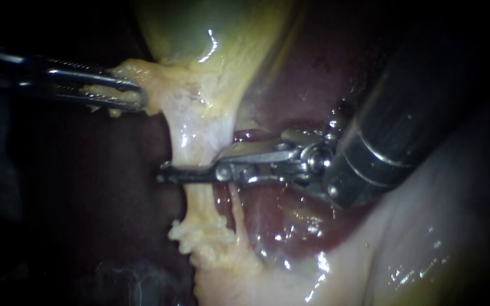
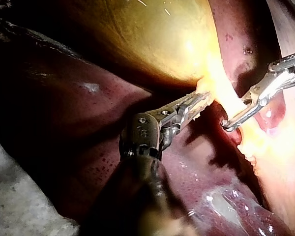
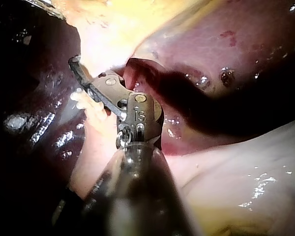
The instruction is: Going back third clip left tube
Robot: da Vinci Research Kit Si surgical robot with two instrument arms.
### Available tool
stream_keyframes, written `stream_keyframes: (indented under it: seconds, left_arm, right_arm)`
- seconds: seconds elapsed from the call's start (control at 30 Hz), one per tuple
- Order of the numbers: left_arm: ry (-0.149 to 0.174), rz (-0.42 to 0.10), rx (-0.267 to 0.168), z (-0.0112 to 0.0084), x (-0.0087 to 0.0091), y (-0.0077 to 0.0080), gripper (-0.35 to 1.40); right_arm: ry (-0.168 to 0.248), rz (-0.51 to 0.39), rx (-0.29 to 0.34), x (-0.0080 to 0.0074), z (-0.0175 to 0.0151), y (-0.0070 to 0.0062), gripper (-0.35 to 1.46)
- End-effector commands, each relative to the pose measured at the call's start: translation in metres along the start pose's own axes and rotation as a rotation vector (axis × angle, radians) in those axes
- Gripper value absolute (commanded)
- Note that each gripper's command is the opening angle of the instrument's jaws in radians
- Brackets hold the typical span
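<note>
Jaws closed across the left tube (image 1: 191,141), my right instrument (image 1: 197,170) has yet to back off, while my left instrument (image 1: 134,93) clamps the gallbladder (image 1: 211,34).

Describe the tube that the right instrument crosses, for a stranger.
Find the yellow gallbladder at the endoscope view's top. Below it, tissue narrows into a cream tube, crossed by the right instrument. It is wider than the thin strand on its right.

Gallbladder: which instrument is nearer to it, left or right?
Left. The left instrument grips pale tissue right at the gallbladder's lower end; the right instrument lies farther down, across the tube that runs away from it.
</note>
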Motion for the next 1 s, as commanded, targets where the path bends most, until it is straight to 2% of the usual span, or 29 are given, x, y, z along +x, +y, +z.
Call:
stream_keyframes:
  seconds: [0.03,0.27,0.3,0.33,0.37,0.4,0.5,0.73,1.0]
  left_arm:
    - [0.000,0.000,0.000,0.0000,-0.0001,0.0000,-0.35]
    - [0.000,0.001,0.000,0.0000,-0.0001,-0.0001,-0.35]
    - [0.000,0.001,0.000,0.0001,-0.0001,-0.0001,-0.35]
    - [0.000,0.001,0.000,0.0001,-0.0001,-0.0001,-0.35]
    - [0.000,0.001,0.000,0.0001,-0.0001,-0.0001,-0.35]
    - [0.000,0.001,0.000,0.0001,-0.0002,-0.0001,-0.35]
    - [0.000,0.001,0.000,0.0001,-0.0002,-0.0001,-0.35]
    - [0.000,0.002,0.000,0.0000,-0.0003,-0.0002,-0.35]
    - [0.000,0.003,-0.001,-0.0002,-0.0004,-0.0003,-0.35]
  right_arm:
    - [0.000,0.000,0.001,0.0000,0.0000,0.0000,-0.35]
    - [0.000,-0.048,-0.001,0.0000,-0.0001,0.0001,-0.35]
    - [-0.001,-0.071,0.005,0.0000,-0.0001,0.0001,-0.25]
    - [0.002,-0.082,0.017,0.0000,-0.0001,0.0002,-0.09]
    - [0.014,-0.099,0.026,0.0001,0.0000,0.0003,0.14]
    - [0.020,-0.104,0.028,0.0002,0.0001,0.0004,0.27]
    - [0.023,-0.122,0.028,0.0002,0.0004,0.0006,0.42]
    - [0.022,-0.196,0.025,-0.0001,0.0005,0.0014,0.47]
    - [0.017,-0.380,0.026,-0.0012,-0.0005,0.0028,0.49]
